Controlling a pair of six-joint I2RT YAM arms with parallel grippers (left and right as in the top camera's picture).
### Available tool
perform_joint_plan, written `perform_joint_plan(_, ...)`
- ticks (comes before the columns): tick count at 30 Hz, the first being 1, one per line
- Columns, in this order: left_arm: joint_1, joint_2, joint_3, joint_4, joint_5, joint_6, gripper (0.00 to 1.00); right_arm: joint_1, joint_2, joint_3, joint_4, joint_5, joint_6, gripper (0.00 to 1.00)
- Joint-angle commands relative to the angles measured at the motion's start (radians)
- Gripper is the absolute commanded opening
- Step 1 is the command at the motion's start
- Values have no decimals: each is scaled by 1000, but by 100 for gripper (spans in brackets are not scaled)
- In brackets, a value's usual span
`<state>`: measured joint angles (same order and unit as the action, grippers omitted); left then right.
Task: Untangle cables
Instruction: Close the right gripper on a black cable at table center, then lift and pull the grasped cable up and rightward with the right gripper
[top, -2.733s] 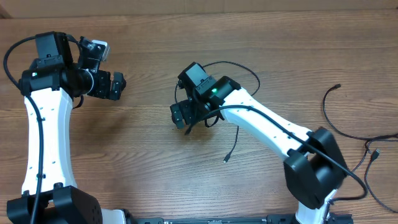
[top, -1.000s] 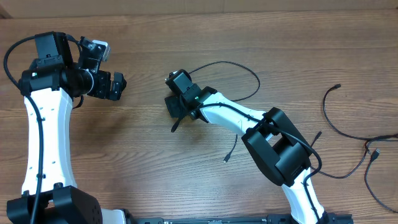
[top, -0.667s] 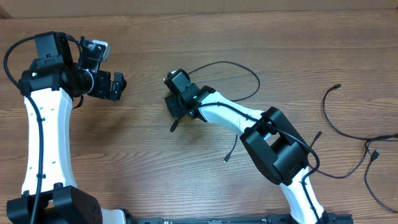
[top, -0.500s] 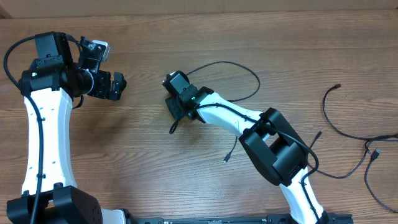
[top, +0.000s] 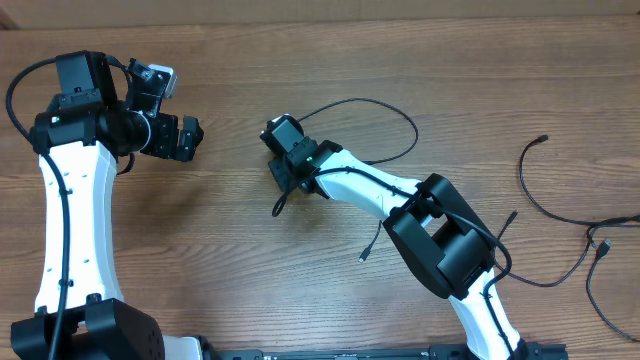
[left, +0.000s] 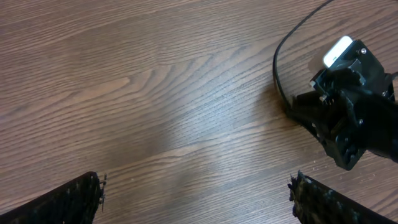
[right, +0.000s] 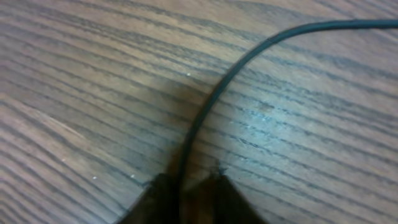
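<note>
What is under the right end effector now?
A thin black cable on the brown wooden table, between the closing fingertips of the right end effector. Its stretch beneath them is covered.

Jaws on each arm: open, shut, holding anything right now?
Left gripper: jaws open, empty.
Right gripper: jaws closing on a black cable.

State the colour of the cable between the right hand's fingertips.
Black: the thin flexible cable shows best in the right wrist view.
</note>
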<state>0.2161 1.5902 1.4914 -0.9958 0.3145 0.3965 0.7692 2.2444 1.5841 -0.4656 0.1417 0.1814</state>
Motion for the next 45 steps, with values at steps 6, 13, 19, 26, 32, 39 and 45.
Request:
perform_joint_plan(6,-1,7,9,2,19,18,100,9,56,-13,-18,-35,1,4)
perform_joint_plan(13,-1,7,9,2,19,18,100,5,51,-11,-21,-46,0,4)
perform_joint_plan(19,-1,7,9,2,19,18,100,-13,-28,-11,-58,-46,0,4)
perform_joint_plan(26,-1,7,9,2,19,18,100,-26,-168,-3,-76,-45,-1,4)
perform_joint_plan(32,-1,7,9,2,19,18,99,-25,-292,2,-78,-46,0,4)
perform_joint_plan(39,-1,7,9,2,19,18,100,-25,-428,2,-66,-45,0,4)
perform_joint_plan(45,-1,7,9,2,19,18,100,-25,-534,2,3,-45,0,4)
